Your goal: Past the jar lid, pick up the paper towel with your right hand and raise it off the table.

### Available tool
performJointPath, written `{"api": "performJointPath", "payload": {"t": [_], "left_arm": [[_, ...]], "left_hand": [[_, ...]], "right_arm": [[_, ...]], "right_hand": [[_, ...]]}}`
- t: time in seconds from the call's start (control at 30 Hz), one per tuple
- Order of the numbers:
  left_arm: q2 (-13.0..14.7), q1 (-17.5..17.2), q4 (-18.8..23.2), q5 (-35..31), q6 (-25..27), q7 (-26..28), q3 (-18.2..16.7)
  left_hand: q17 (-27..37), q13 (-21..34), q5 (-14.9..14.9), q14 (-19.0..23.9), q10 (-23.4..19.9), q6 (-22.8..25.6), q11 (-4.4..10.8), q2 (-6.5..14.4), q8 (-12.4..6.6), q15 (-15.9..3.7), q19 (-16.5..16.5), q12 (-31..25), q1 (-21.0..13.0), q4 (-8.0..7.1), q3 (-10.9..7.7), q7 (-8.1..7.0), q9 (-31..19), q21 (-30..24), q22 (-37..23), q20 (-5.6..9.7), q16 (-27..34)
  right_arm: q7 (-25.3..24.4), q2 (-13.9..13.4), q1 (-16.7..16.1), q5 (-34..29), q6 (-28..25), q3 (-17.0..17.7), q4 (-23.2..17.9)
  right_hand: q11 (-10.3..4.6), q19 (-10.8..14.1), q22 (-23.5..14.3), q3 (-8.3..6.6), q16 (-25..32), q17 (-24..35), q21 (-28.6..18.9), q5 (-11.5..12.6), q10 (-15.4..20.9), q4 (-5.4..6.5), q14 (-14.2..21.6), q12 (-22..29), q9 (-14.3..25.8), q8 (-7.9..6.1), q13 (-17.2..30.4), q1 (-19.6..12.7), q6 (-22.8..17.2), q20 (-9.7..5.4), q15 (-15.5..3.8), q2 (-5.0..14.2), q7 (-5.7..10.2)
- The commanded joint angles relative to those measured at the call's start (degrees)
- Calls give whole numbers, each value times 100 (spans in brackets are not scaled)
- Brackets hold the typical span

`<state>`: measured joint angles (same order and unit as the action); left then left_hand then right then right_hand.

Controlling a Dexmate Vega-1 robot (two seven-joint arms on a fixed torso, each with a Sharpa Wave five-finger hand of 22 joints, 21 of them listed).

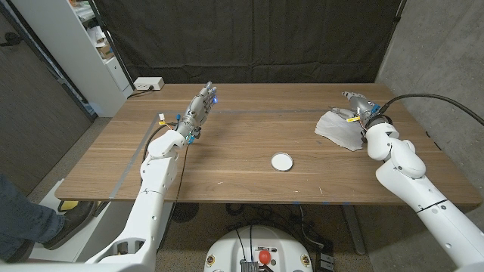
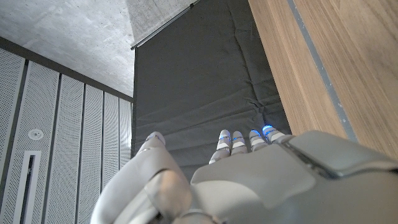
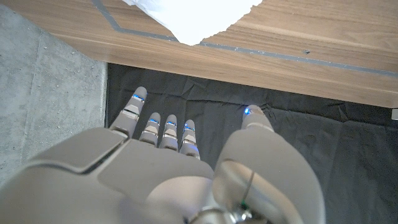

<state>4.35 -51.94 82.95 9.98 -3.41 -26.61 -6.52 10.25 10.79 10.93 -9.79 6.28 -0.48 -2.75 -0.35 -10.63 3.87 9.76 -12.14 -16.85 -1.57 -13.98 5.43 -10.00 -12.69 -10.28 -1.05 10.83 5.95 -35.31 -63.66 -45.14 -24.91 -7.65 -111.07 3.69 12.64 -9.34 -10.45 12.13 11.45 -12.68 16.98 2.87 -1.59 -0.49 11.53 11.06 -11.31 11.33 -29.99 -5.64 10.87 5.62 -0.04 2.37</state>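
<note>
Lid first: the white jar lid (image 1: 281, 161) lies alone on bare table (image 1: 227, 166), nearer the front edge than either hand. Beyond it the right hand (image 1: 361, 112) hovers with fingers (image 3: 168, 134) extended and parted, holding nothing, over the crumpled paper towel (image 1: 340, 127), well clear of touching. Left hand (image 1: 198, 112) reaches toward the far edge, its fingers straight and empty.

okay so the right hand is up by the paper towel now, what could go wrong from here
The right hand holds nothing, fingers spread, and the paper towel lies crumpled and thin, so the fingers may slide over it or pinch only a corner that slips out. It also lies near the table's far right side, so a push could shove it toward the edge.
</note>
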Motion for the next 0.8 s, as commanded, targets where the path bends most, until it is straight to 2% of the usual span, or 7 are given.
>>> {"api": "performJointPath", "payload": {"t": [0.03,0.57,0.8], "left_arm": [[-7,86,-163,20,-42,-55,-16],[8,151,-246,20,-37,-116,-42],[16,181,-300,20,-42,-131,-65]], "left_hand": [[24,31,-6,19,-14,39,-15,61,-53,-18,598,-10,9,33,-28,15,-24,6,-6,-37,15],[25,31,-7,16,-12,66,-32,70,-53,-13,604,-6,10,45,-25,34,-25,25,-7,-61,12],[25,31,-8,12,-16,71,-43,72,-51,-9,600,-7,11,50,-23,42,-25,30,-8,-51,10]], "right_arm": [[297,-79,85,-61,-339,-117,-33],[530,-146,198,-86,-620,-247,-33],[758,-203,362,-145,-794,-394,32]], "right_hand": [[34,57,-16,-19,14,15,22,17,43,-31,26,40,28,-31,7,-86,-33,51,14,26,-4],[73,136,-18,-36,14,5,37,4,44,-80,56,33,26,-21,6,-154,-16,80,48,32,-19],[98,160,-18,-41,15,1,45,-3,69,-99,70,39,25,-19,5,-178,-14,90,46,29,-43]]}}
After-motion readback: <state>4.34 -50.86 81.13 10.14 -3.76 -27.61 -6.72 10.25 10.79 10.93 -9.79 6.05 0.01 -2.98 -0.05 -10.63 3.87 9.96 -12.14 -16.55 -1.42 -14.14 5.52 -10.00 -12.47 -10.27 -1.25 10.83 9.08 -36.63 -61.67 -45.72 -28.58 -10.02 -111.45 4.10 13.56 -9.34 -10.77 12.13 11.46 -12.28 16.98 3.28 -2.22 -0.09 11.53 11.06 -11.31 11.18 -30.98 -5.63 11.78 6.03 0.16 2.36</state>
